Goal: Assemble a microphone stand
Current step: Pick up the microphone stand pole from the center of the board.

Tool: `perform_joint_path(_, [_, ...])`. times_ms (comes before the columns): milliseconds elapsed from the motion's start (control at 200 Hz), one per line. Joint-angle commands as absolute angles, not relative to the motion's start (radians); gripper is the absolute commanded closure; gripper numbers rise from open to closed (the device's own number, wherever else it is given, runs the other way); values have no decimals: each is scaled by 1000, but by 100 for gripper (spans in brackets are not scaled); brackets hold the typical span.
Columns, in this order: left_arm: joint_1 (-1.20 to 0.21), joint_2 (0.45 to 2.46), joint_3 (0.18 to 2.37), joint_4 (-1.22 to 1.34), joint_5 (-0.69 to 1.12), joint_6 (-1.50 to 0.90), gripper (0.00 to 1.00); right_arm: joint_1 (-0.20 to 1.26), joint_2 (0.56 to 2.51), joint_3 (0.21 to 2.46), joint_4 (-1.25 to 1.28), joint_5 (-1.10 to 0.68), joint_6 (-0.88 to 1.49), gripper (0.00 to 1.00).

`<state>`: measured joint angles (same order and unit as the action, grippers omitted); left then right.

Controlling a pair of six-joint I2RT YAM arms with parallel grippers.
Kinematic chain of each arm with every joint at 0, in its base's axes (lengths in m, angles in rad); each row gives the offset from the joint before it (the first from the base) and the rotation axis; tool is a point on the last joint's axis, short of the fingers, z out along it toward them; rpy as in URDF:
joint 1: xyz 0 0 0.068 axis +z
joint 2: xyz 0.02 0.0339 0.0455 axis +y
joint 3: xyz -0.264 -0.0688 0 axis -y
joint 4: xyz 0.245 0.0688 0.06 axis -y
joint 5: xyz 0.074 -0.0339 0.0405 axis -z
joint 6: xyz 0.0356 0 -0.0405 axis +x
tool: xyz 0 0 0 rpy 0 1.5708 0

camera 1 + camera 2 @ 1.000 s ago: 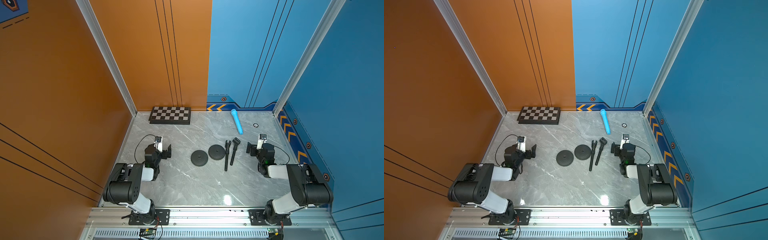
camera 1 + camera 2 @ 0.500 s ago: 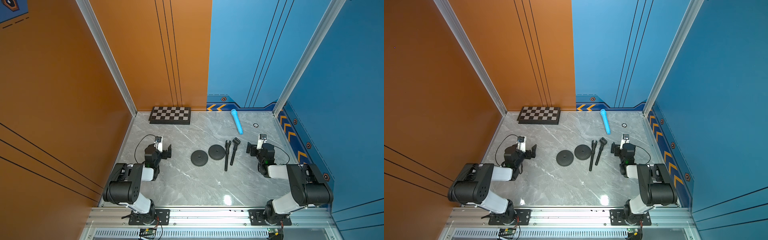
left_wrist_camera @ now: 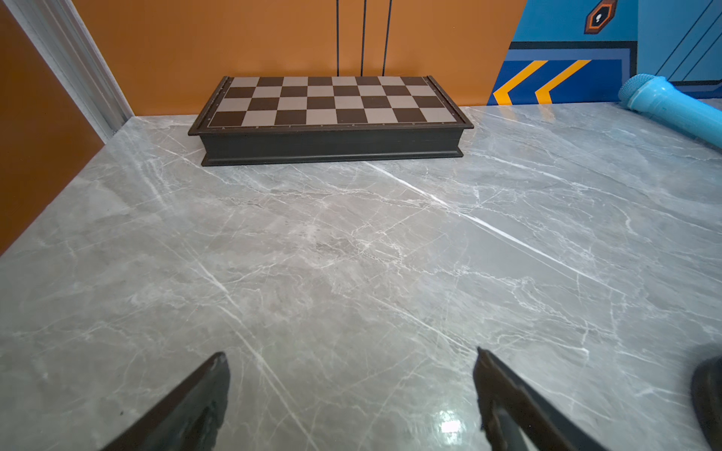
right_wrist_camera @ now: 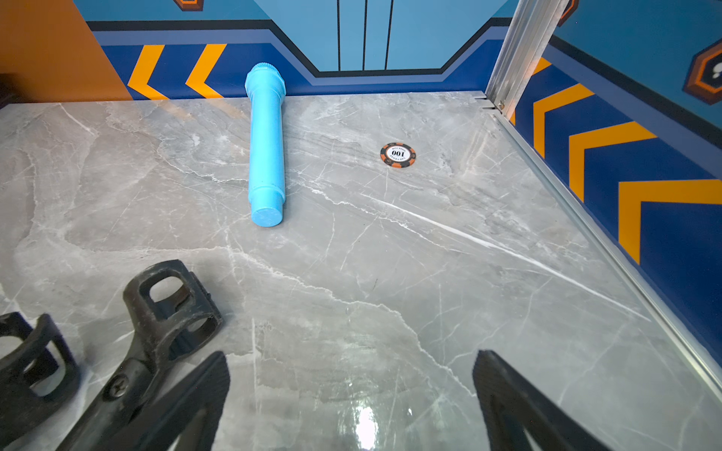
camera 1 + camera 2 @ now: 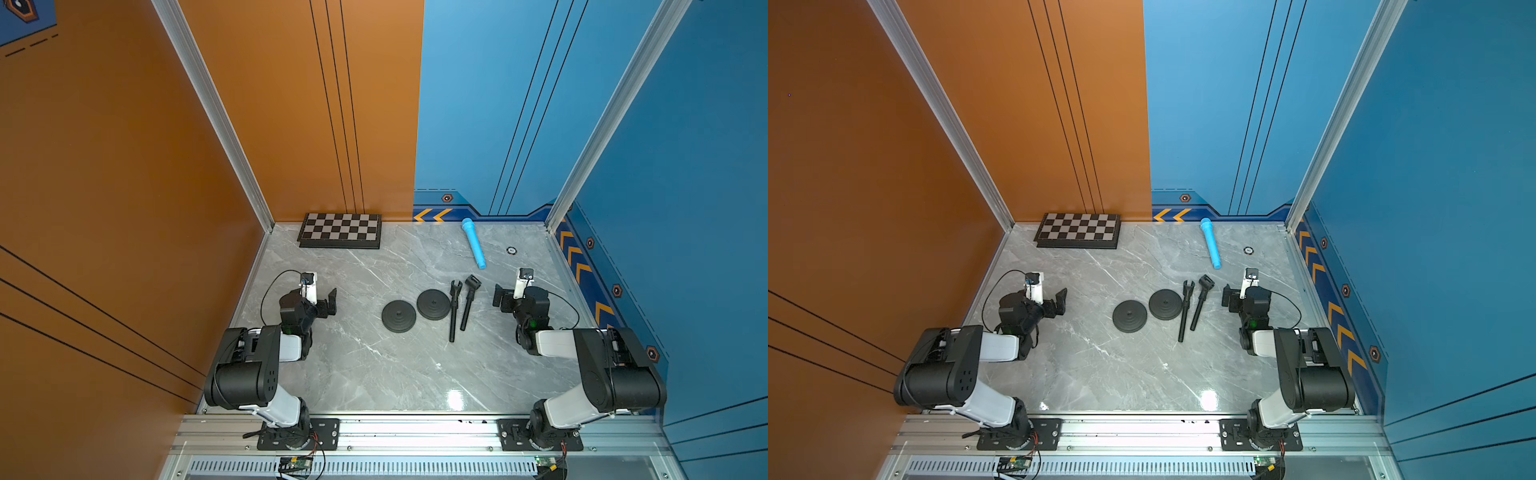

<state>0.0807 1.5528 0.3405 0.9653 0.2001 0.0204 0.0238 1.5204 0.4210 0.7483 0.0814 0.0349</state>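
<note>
A folded chessboard (image 5: 340, 230) lies flat at 11 o'clock on the grey marble surface (image 5: 374, 374), its long back edge close against the orange wall (image 5: 291, 104). It shows 4 rows of dark and pale squares on a dark case. At 1 o'clock, well apart from it, 1 poker chip (image 4: 397, 155) lies flat, orange and black around a white centre. At 12 o'clock, 2 orange chevrons (image 5: 432, 215) mark the foot of the blue wall (image 5: 478, 104). More chevrons run along the 3 o'clock side.

Left wrist view crops microphone (image 3: 664, 99) (base disc (image 3: 709, 394) too); chip (image 5: 511, 250) illegible, top view.
</note>
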Motion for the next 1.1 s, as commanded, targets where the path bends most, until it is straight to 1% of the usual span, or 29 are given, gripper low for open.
perform_joint_path(0, [60, 1477, 319, 956, 140, -2, 2, 15, 1424, 502, 550, 70, 41, 0])
perform_joint_path(115, [-5, 1296, 238, 950, 9, 30, 2, 25, 1289, 503, 459, 108, 79, 0])
perform_joint_path(230, [-112, 1107, 146, 938, -95, 65, 2, 40, 1134, 515, 337, 142, 117, 0])
perform_joint_path(295, [-179, 997, 110, 903, -152, 68, 2, 44, 1048, 547, 223, 137, 137, 0])
perform_joint_path(360, [-263, 862, 102, 783, -177, 108, 2, 44, 992, 602, 57, 149, 184, 0])
perform_joint_path(405, [-330, 757, 120, 646, -236, 127, 2, 45, 968, 650, -69, 196, 243, 0])
perform_joint_path(445, [-371, 668, 150, 502, -276, 123, 2, 44, 957, 686, -189, 267, 341, 0])
perform_joint_path(500, [-403, 583, 182, 379, -301, 84, 2, 34, 950, 723, -329, 342, 500, 0])
perform_joint_path(530, [-411, 553, 207, 310, -308, 46, 2, 16, 942, 727, -364, 297, 534, 0])
perform_joint_path(606, [-425, 518, 294, 98, -280, -50, 2, -40, 920, 716, -390, 56, 542, 0])
perform_joint_path(681, [-456, 527, 389, -90, -240, -133, 2, -40, 893, 693, -409, -34, 577, 0])
perform_joint_path(761, [-497, 541, 463, -230, -156, -171, 2, 10, 875, 673, -457, -26, 599, 0])
perform_joint_path(836, [-511, 533, 491, -264, -17, -191, 2, 103, 886, 658, -480, -22, 598, 1])
perform_joint_path(866, [-515, 525, 498, -273, 6, -221, 2, 154, 900, 657, -488, -4, 602, 2])
perform_joint_path(986, [-508, 473, 502, -278, 30, -360, 2, 352, 961, 675, -514, 132, 624, 5])
perform_joint_path(1021, [-492, 436, 489, -279, -2, -420, 2, 382, 982, 678, -512, 156, 631, 5])
perform_joint_path(1066, [-467, 372, 452, -302, -68, -563, 2, 397, 1012, 682, -504, 173, 635, 6])
perform_joint_path(1096, [-452, 322, 417, -309, -96, -659, 2, 397, 1041, 689, -500, 175, 636, 8])
